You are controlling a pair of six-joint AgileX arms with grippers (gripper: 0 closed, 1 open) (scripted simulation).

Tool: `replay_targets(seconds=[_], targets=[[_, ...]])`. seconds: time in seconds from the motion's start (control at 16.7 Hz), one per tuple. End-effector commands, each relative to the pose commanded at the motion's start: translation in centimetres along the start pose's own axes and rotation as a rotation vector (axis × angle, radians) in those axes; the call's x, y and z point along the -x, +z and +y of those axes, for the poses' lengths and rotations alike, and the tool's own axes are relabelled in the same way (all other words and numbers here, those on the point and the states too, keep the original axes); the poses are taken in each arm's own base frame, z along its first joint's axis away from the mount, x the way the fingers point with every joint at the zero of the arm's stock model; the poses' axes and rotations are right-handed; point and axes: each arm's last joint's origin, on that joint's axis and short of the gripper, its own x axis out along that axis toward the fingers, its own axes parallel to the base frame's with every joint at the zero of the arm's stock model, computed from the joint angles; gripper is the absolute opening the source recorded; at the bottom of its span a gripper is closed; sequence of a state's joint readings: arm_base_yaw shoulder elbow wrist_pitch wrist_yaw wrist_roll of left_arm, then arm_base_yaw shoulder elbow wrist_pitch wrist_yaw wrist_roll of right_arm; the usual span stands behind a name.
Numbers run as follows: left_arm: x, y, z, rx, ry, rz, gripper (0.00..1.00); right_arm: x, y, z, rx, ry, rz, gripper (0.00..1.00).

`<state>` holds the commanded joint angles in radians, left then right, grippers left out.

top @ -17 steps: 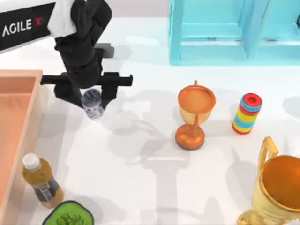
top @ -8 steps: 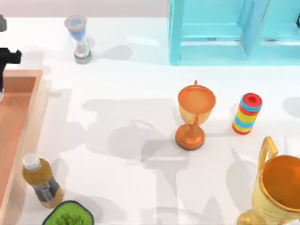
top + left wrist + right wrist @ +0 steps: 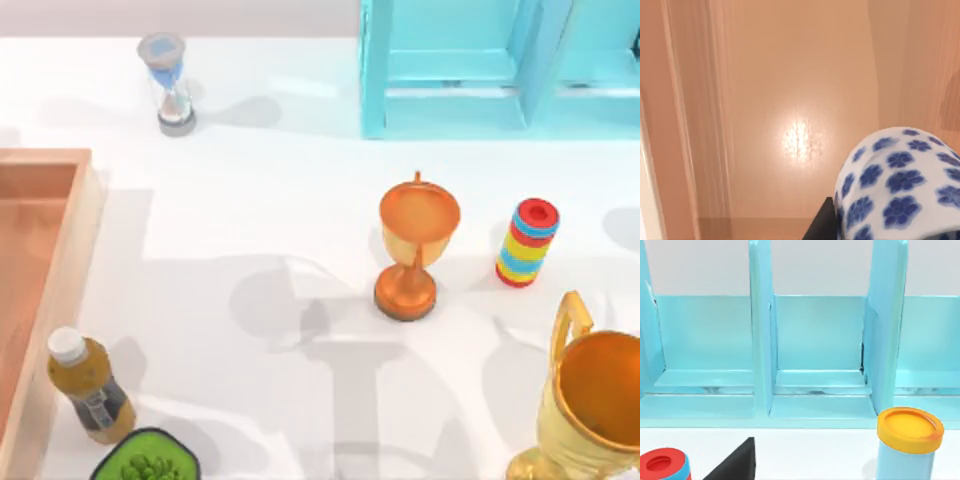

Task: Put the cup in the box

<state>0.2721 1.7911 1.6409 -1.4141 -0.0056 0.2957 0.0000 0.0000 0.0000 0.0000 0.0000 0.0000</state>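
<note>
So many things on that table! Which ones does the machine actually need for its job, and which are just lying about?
Needed: the cup, held above the box by the left pincer.

Lying about: hourglass, orange goblet, gold trophy, striped ring stack, juice bottle, green plant pot, turquoise cabinet, yellow-lidded jar.

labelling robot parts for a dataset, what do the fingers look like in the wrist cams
Both are plain matte black. The left finger shows as a flat-sided, sharp-cornered edge beside the cup; the right finger shows as a tapering wedge. No cables or markings are visible on either.
</note>
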Motion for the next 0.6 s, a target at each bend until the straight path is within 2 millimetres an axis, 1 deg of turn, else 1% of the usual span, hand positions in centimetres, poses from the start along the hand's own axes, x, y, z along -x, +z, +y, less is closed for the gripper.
replay_targets(seconds=[0.18, 0.24, 0.36, 0.6], targets=[[-0.1, 0.2, -0.1, -0.005, 0.002, -0.001, 0.00, 0.0, 0.0, 0.0, 0.000, 0.000, 0.000, 1.00], [-0.5, 0.2, -0.1, -0.006, 0.003, -0.001, 0.00, 0.0, 0.0, 0.0, 0.000, 0.000, 0.000, 1.00], [-1.7, 0.2, 0.0, -0.004, 0.002, -0.003, 0.00, 0.0, 0.0, 0.0, 0.000, 0.000, 0.000, 1.00], [-5.3, 0.1, 0.0, 0.000, 0.001, -0.001, 0.00, 0.0, 0.0, 0.0, 0.000, 0.000, 0.000, 1.00]])
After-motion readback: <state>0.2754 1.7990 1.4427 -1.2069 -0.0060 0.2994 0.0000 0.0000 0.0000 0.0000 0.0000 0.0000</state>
